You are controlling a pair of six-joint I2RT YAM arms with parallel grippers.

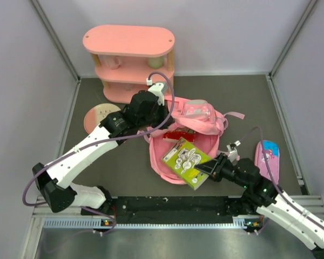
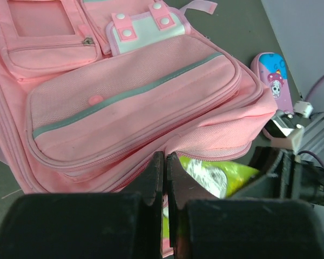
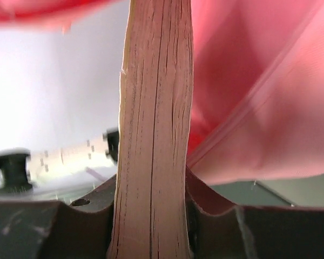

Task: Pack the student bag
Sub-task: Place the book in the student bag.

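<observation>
The student bag, a soft pink backpack, lies in the middle of the dark bench in the overhead view. Its main mouth gapes upward and its front pocket is bunched at the far side. The left gripper sits at the bag's far left rim. The right gripper is at the bag's near right edge and holds a green book by one corner, slanted over the open mouth. A small pencil case lies on the bench to the right, apart from the bag. A pink three-tier shelf stands at the far end.

From the left wrist, the student bag fills most of the view, showing grey zip strips and a white buckle flap. The left gripper is fully closed right at the rim of the bag's opening. A sliver of pink shows between its fingers, so it appears to pinch the fabric edge. Just beyond, the green book pokes into the opening, with the right gripper behind it.

From the right wrist, the book's page edge stands upright. It is clamped between the two fingers of the right gripper, which is partly open to the book's thickness. Pink bag fabric hangs close on the right, touching the book.
</observation>
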